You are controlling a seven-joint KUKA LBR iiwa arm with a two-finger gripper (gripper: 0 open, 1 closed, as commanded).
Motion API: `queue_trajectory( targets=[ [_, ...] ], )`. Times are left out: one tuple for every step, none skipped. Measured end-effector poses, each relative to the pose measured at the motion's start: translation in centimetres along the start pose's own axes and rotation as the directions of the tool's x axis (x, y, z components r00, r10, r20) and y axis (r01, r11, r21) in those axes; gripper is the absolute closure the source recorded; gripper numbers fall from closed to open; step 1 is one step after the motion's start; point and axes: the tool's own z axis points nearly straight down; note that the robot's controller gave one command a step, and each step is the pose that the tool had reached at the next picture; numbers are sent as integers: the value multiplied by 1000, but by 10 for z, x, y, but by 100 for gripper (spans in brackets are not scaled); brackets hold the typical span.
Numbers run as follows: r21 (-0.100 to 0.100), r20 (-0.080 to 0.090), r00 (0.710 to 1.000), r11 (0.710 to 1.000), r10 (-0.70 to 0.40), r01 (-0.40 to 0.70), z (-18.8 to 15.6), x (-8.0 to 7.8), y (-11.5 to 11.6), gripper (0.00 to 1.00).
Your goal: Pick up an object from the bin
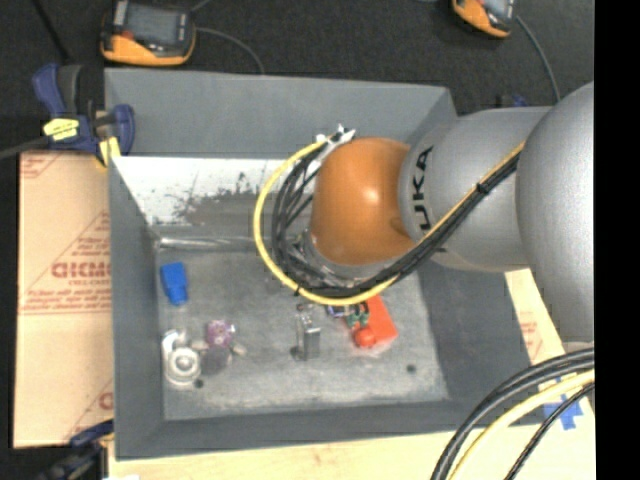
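Four loose items in one grey metal bin (250, 118). Lettering: "UKA" in black on the grey arm (500, 198), next to its orange wrist cover (355, 203). Yellow and black cables (275, 218) loop round the cover.

Contents, left side of the bin floor: blue block (174, 283); purple piece (218, 335); white-silver round part (182, 360), just beside the purple piece.

Contents, right of centre: red-orange lump (375, 330), the item nearest the gripper (305, 340).

Gripper: low over bare floor, just left of that lump and well apart from the left-hand group. Open or closed cannot be told.

Surroundings: dark surface behind the bin, with two orange-and-black devices (145, 30) on it, each with a cord.
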Motion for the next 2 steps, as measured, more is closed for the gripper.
queue_trajectory(
  targets=[
    [-9, -9, 999, 999, -39, 39, 48, 13, 103, 0],
    [-2, 4, 997, 997, -74, 74, 34, -81, 58, 0]
  ],
)
